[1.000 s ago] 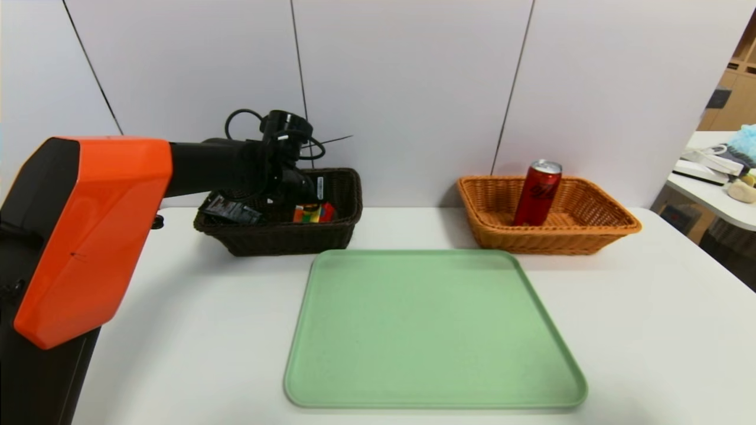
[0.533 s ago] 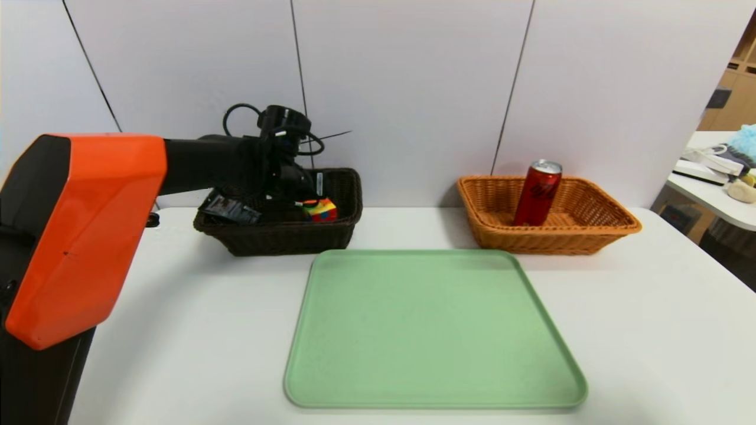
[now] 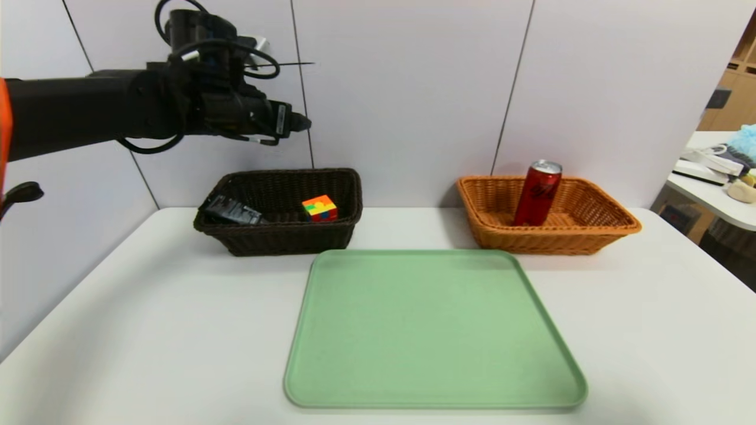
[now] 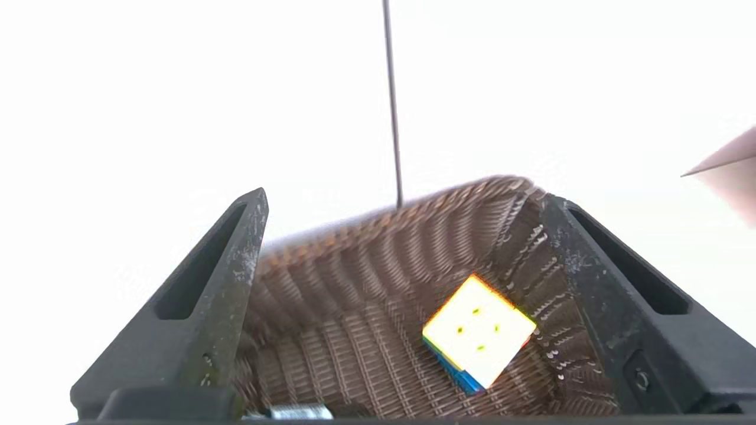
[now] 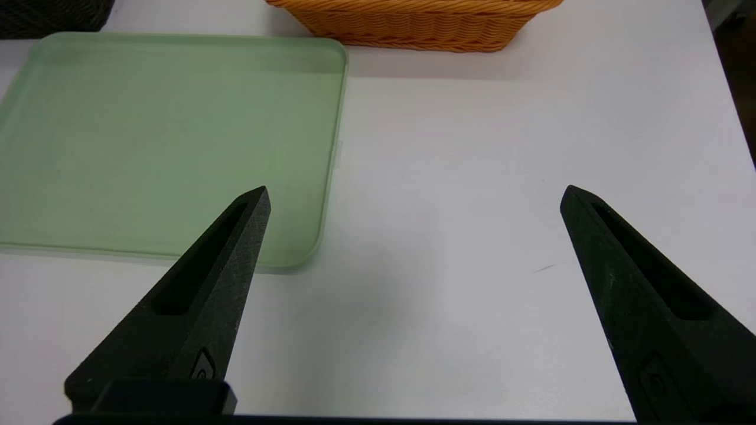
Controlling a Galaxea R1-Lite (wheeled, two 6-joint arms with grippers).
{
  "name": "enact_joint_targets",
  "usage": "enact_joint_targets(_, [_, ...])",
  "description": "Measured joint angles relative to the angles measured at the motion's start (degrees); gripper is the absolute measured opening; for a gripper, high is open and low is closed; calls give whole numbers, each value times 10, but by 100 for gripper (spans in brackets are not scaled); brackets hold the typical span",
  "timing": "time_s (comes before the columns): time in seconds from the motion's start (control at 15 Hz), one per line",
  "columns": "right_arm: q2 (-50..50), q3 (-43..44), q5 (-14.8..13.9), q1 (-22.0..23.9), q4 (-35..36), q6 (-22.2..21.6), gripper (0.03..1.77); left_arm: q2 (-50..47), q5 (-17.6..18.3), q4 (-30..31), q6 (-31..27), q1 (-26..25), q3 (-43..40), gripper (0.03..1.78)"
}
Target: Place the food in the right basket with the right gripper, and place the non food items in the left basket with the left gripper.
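While our left pincer [image 4: 404,198] hangs in the air above the dark basket [image 3: 277,236], its fingers spread wide and released, the puzzle cube [image 3: 320,209] lies below it on the basket's floor, well apart from both fingertips. We see the cube toward the right end of that basket, orange and yellow on top, and the black tube [image 3: 232,211] leaning in the left end, clear of the pincer too. Over in the orange basket [image 3: 552,239], our red can [image 3: 537,193] stands tilted, its silver top above the rim. Our right pincer [image 5: 416,198] is parked over the counter [image 3: 177,330], also released, with nothing between its fingers. Between us and the two baskets, the green tray [image 3: 434,330] lies flat on the counter.
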State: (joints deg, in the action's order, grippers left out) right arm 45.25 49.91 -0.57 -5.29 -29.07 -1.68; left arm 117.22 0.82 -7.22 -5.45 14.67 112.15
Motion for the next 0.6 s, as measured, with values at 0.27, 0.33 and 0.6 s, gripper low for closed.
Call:
enact_joint_targets(0.27, [16,1,2,-5,-7,28,169,-86,49,3,-5,-14,-108,166])
enact_joint_targets(0.33, [22,4,2,-5,-9,36,169,-116,53,5,-5,-15,-148,167])
enact_joint_targets(0.6, [60,31,7,-7,-28,40,169,-249,41,6,-2,-16,-299,168])
